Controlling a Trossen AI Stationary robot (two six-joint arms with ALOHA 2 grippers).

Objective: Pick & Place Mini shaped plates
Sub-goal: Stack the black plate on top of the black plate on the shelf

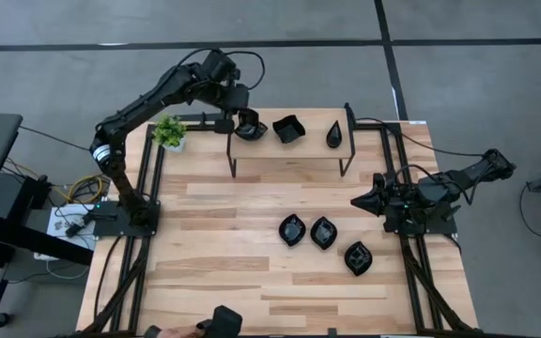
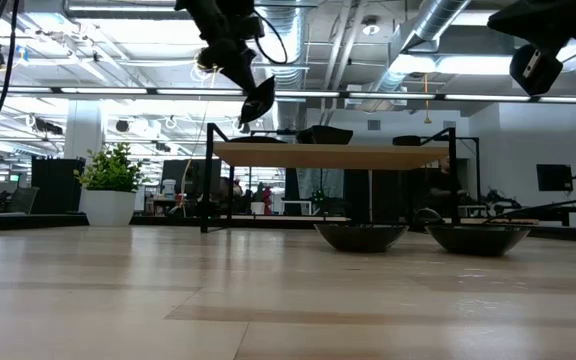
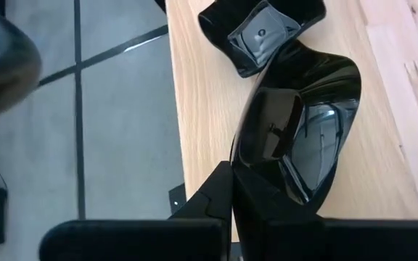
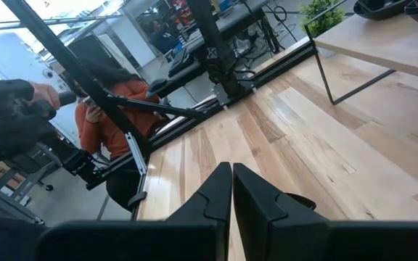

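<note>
The worktop [image 1: 252, 216] carries a raised shelf [image 1: 289, 150] at its far edge. The left pincer [image 1: 242, 117] hangs over the shelf's left end, clamped on the rim of a glossy black plate [image 3: 296, 138], beside a plate [image 1: 289, 129] already lying there. I think it should lower the plate flat, clear of that neighbour, then release. Three plates [image 1: 323, 233] wait on the worktop. The right pincer [image 4: 232, 190] rests closed and empty.

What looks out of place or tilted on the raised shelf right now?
One black plate hangs tilted above the shelf, pinched by the left gripper with jaws shut. The three other plates there sit flat. Nothing looks spilled or broken.
</note>
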